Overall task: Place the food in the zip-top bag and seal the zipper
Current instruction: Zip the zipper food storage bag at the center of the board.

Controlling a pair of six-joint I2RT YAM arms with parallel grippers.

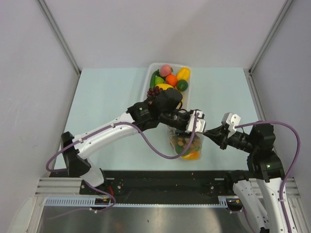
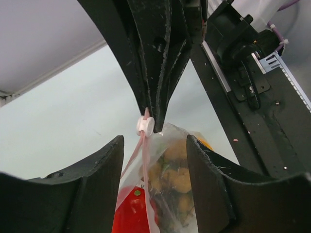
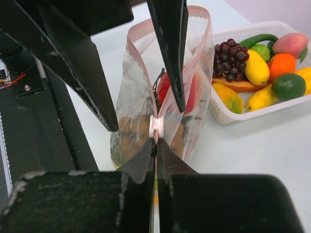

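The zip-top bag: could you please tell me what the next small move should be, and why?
Probably nudge the left gripper forward and close its open jaws on the white slider, to draw it along the zipper. The right gripper is shut on the zip-top bag's edge beside it, the mouth gapes, and the slider sits ahead of those jaws.

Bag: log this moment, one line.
left gripper open astride zipper | right gripper shut on bag by slider | bag unsealed | food in tray

White tray [image 1: 147, 80] at far middle of pale table [image 1: 107, 97]; black plate [image 1: 160, 177] along near edge; grey walls [image 1: 29, 73].
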